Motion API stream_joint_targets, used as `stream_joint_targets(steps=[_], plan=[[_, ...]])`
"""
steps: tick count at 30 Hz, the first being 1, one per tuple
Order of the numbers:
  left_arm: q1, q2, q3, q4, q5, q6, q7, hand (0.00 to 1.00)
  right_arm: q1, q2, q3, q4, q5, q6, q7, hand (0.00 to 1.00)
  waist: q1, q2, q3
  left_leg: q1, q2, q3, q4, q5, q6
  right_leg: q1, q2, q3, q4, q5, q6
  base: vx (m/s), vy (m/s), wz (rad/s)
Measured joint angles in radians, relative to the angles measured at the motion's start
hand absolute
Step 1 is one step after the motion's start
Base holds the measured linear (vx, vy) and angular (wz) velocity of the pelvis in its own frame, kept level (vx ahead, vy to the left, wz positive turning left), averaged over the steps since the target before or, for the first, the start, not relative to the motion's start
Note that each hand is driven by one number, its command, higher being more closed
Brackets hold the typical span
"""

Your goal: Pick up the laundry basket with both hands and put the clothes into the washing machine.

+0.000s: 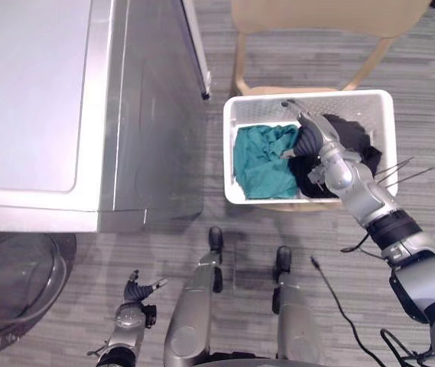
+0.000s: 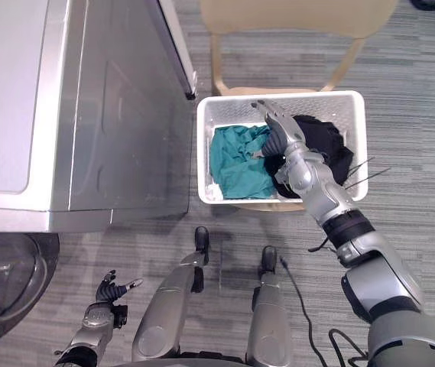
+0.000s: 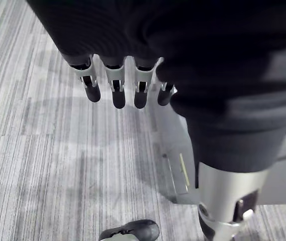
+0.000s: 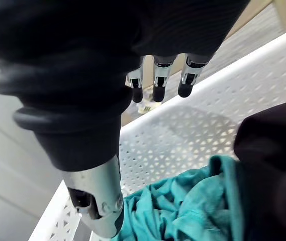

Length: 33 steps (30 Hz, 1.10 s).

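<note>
A white laundry basket (image 1: 355, 95) stands on a light wooden chair (image 1: 316, 15), to the right of the washing machine (image 1: 41, 99). Inside lie a teal cloth (image 1: 259, 160) on the left and a black cloth (image 1: 351, 138) on the right. My right hand (image 1: 309, 131) hovers over the basket's middle, between the two cloths. It is open, with straight fingers (image 4: 158, 83) pointing at the perforated far wall (image 4: 208, 130) and holding nothing. My left hand (image 1: 135, 293) hangs low by the floor at the lower left, open and empty, its fingers (image 3: 113, 88) straight.
The machine's silver top and side fill the left, close beside the basket. Its round glass door (image 1: 14, 283) stands swung open at the lower left, near my left hand. Grey striped carpet (image 1: 416, 76) lies around the chair.
</note>
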Motion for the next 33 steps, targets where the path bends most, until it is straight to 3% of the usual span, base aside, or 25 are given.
stream_joint_targets(steps=[9, 10, 15, 21, 25, 28, 33], plan=[[-0.112, -0.025, -0.003, -0.037, -0.034, -0.005, 0.005, 0.00, -0.065, 0.086, 0.040, 0.214, -0.030, 0.038, 0.013, 0.00, 0.026, 0.002, 0.016, -0.083, 0.004, -0.062, -0.106, 0.096, -0.023, -0.122, -0.007, -0.114, 0.112, -0.075, -0.025, -0.03, -0.048, 0.33], [-0.119, -0.025, -0.003, -0.041, -0.042, -0.005, 0.005, 0.00, -0.067, 0.091, 0.030, 0.230, -0.027, 0.043, 0.010, 1.00, 0.027, 0.004, 0.017, -0.083, 0.001, -0.076, -0.122, 0.105, -0.030, -0.132, -0.012, -0.131, 0.137, -0.091, -0.030, 0.02, -0.060, 0.35], [-0.126, -0.024, -0.004, -0.073, -0.057, -0.012, 0.006, 0.00, -0.077, 0.117, -0.067, 0.243, 0.019, 0.054, -0.019, 1.00, 0.025, 0.002, 0.018, -0.089, 0.001, -0.080, -0.157, 0.124, -0.045, -0.172, -0.026, -0.162, 0.219, -0.142, -0.037, 0.03, -0.069, 0.24], [-0.125, -0.032, -0.001, -0.074, -0.078, -0.013, 0.001, 0.00, -0.047, 0.140, -0.152, 0.187, 0.180, 0.070, -0.022, 1.00, 0.025, 0.002, 0.017, -0.084, 0.009, -0.065, -0.156, 0.135, -0.044, -0.178, -0.025, -0.163, 0.244, -0.160, -0.039, 0.05, -0.058, 0.03], [-0.121, -0.061, 0.006, -0.077, -0.085, -0.011, 0.001, 0.00, 0.085, 0.146, -0.224, -0.023, 0.219, 0.084, -0.030, 1.00, 0.016, -0.004, 0.017, -0.054, 0.018, -0.022, -0.154, 0.135, -0.044, -0.151, -0.024, -0.162, 0.246, -0.160, -0.039, 0.06, -0.033, -0.04], [-0.102, -0.068, 0.006, -0.095, -0.085, -0.002, 0.000, 0.00, 0.214, 0.188, -0.291, -0.243, 0.218, 0.083, -0.049, 1.00, 0.000, -0.025, 0.020, 0.013, 0.024, 0.005, -0.154, 0.134, -0.044, -0.085, -0.021, -0.159, 0.237, -0.160, -0.038, 0.06, -0.048, -0.09], [-0.067, -0.077, 0.006, -0.129, -0.083, 0.014, -0.001, 0.00, 0.465, 0.287, -0.446, -0.633, 0.188, 0.047, -0.091, 1.00, -0.008, -0.057, -0.005, 0.130, 0.039, 0.027, -0.154, 0.119, -0.049, 0.039, -0.003, -0.147, 0.187, -0.159, -0.038, 0.01, -0.041, -0.17]])
